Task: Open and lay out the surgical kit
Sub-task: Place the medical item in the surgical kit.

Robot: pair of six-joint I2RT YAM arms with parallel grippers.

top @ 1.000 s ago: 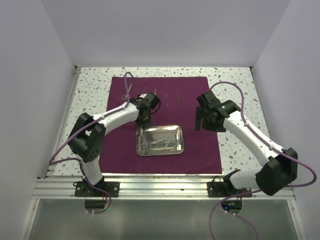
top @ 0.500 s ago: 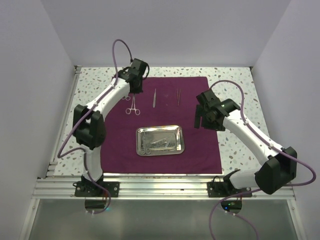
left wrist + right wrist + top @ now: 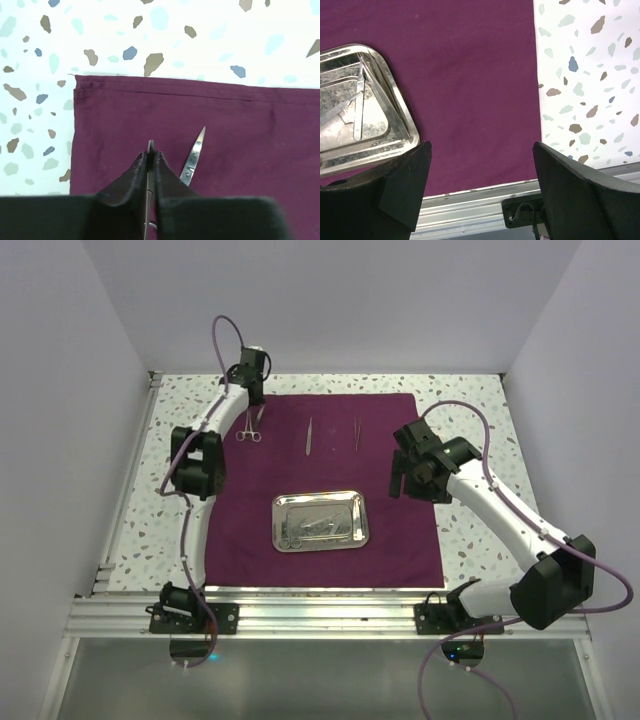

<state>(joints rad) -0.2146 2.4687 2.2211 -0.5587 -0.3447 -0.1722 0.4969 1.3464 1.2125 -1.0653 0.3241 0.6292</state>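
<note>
Slightly open around one blade of the scissors (image 3: 194, 156), the left tool (image 3: 151, 159) is seen with a thin silver edge between its pads, while the other blade is splayed out to the right over the cloth wrap (image 3: 250, 130). From the top view, the left tool (image 3: 252, 406) is placed at the far left corner of the cloth wrap (image 3: 400, 540), which is spread flat on the speckled worktop (image 3: 470, 400), and the scissors (image 3: 248, 430) are seen just beside it. The scissors rest on the cloth. One thin silver instrument (image 3: 309, 435) and a second thin instrument (image 3: 356, 433) are laid side by side, apart, on the far part of the cloth. The steel tray (image 3: 364, 526) is set near the middle, with small instruments (image 3: 310, 526) lying in it. The right tool (image 3: 480, 167) is spread wide with nothing held, above the cloth to the right of the steel tray (image 3: 402, 111).
</note>
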